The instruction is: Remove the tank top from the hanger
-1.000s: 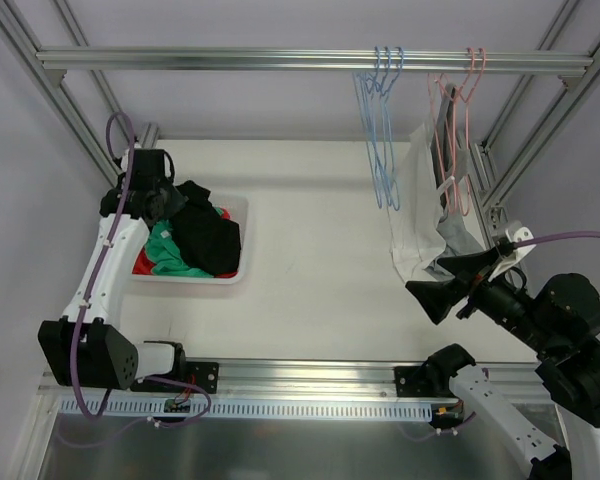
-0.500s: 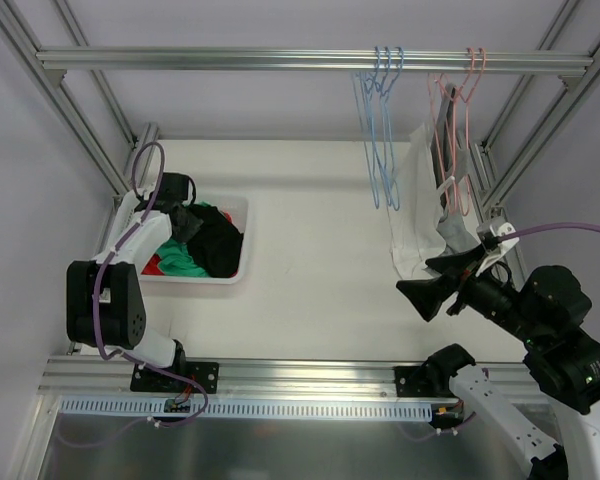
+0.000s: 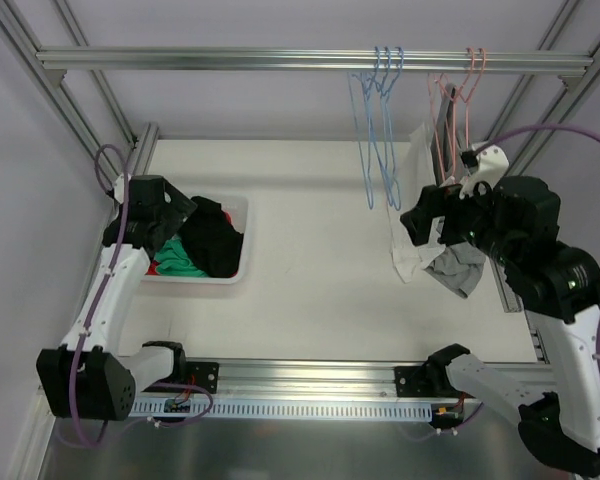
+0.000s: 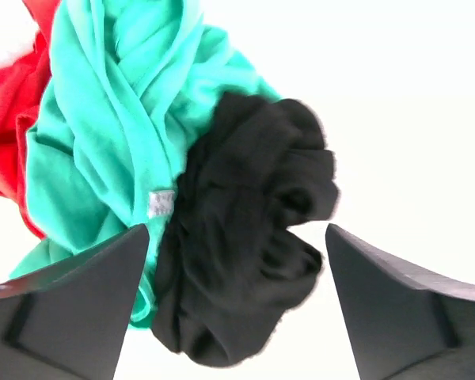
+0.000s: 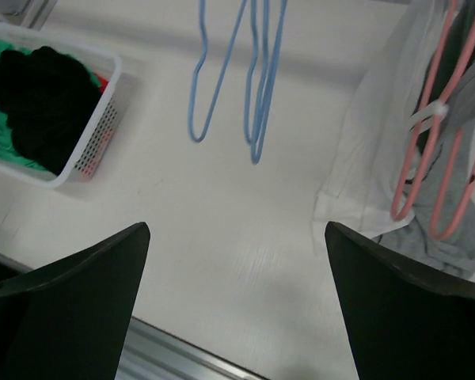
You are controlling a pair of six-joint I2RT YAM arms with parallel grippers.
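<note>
Left gripper (image 4: pixel 233 237): fingers spread wide with nothing clamped. It hangs over the white basket (image 3: pixel 238 268) at the table's left side.
Under it: a black garment (image 4: pixel 245 261) bunched on top, a teal garment (image 4: pixel 103 127) beside it, and a red garment (image 4: pixel 8 119) at the edge.
Right gripper (image 5: pixel 236 229): fingers wide apart and holding nothing, raised close to the clothes at the right end of the rail (image 3: pixel 230 60).
Tank top (image 3: pixel 410 200): white, hanging on the pink hangers (image 3: pixel 458 130) with a strap over the wire. Its hem reaches down near the table (image 3: pixel 310 200).
Grey garment (image 3: pixel 460 268): on the same pink hangers, drooping just beside the tank top and partly behind the right arm.
Blue hangers (image 5: pixel 253 79): hooked on the rail just left of the pink ones.
</note>
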